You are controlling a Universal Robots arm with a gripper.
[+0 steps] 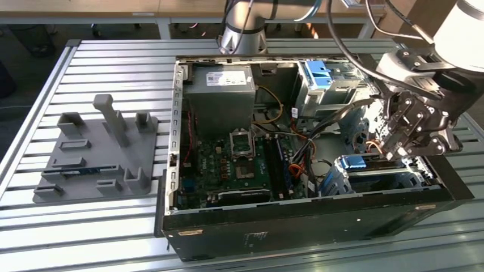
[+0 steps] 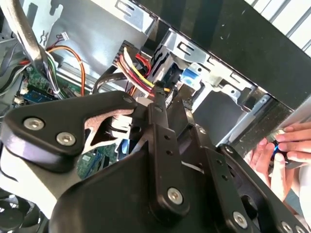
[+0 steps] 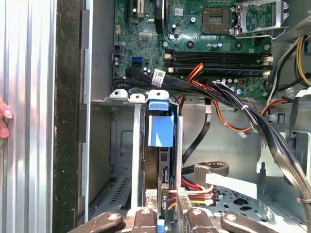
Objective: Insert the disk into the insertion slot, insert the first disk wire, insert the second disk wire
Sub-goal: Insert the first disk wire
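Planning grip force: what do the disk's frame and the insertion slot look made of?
The disk: its light-blue frame looks like matte moulded plastic, evenly coloured. The insertion slot: probably bare sheet metal, dull silver, with folded tabs and punched cutouts.

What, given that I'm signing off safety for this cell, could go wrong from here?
A hand rests just outside the case wall beside the gripper; a sideways move might strike it. The black cable bundle runs past the disk in the insertion slot and could snag the gripper.
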